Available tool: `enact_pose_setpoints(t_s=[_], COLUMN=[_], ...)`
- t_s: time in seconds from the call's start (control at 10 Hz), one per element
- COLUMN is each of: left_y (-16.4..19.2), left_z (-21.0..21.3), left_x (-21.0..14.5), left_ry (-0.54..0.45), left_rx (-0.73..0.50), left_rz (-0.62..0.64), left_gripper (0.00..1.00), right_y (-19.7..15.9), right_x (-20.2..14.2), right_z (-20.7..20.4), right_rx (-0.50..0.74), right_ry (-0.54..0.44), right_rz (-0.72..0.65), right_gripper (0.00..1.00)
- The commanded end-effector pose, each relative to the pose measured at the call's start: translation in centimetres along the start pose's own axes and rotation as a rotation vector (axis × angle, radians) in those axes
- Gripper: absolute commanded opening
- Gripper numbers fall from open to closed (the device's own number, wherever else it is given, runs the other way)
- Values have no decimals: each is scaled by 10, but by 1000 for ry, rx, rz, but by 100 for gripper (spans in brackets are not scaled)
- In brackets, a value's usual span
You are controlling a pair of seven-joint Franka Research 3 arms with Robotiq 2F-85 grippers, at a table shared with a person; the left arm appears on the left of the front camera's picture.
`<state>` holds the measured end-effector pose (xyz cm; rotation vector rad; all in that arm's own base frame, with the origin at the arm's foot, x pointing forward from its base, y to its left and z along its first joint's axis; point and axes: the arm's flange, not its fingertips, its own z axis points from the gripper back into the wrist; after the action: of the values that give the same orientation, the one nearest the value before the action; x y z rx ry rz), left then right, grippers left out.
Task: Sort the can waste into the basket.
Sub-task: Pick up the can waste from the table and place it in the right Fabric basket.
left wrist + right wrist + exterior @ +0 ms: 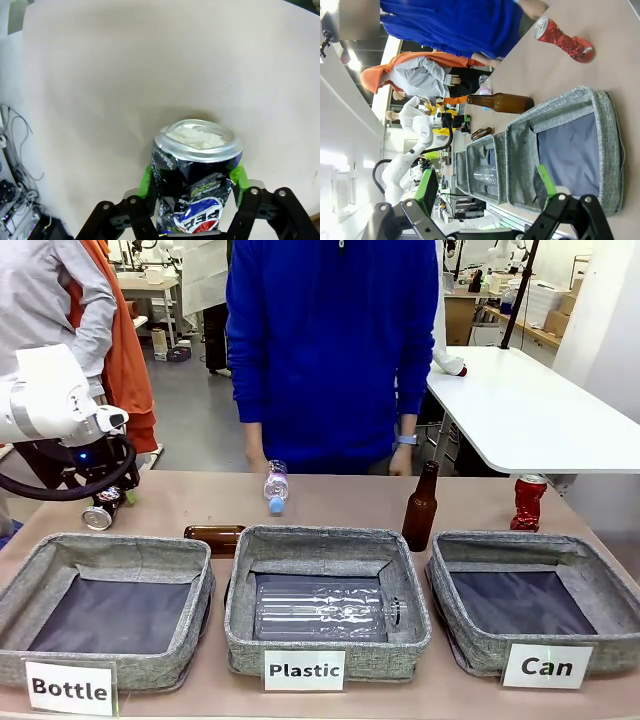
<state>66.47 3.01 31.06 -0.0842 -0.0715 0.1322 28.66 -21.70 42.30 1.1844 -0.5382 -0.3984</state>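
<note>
Grasp step: left gripper (193,181) is clamping the dark can (196,210) at the table's far-left edge, green pads pressing both sides, jaws part-closed; right gripper (486,184) is hanging wide open, empty; next move is calling for lifting and carrying across to the Can basket (612,590); red can (527,502) is standing just behind that basket.

Clear bottle (320,612) lies in Plastic basket (385,655); brown bottle (421,515) upright

A long brown table (340,502) is standing in front of me, and a big white table (530,405) is sitting behind it on the right. The grey floor (195,415) is running back to a desk (150,285) and stacked boxes (545,300). A white wall (600,320) is rising on the right, and bright lights (354,62) are shining.
</note>
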Motion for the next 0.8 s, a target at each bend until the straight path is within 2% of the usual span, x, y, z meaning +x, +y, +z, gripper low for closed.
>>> enact_pose_setpoints(t_s=[0.0,0.1,0.2,0.3,0.4,0.5,0.7], left_y=[-1,-1,0,0,4,13,31], left_z=[3,4,4,8,23,51,122], left_x=[3,3,1,-3,-9,-21,-75], left_ry=[10,11,10,-2,-24,-62,-83], left_rx=[8,5,3,0,-28,-85,-245], left_rz=[16,13,6,-2,-23,-62,-248], left_gripper=[0,0,14,5,0,0,0], right_y=[2,2,2,2,2,2,2], right_x=[3,3,3,3,3,3,3], right_z=[1,1,1,1,1,1,1], right_rx=[14,14,14,14,14,14,14], right_ry=[-6,-6,-6,-6,-6,-6,-6], right_rz=[7,7,7,7,7,7,7], right_gripper=[100,100,100,100,100,100,100])
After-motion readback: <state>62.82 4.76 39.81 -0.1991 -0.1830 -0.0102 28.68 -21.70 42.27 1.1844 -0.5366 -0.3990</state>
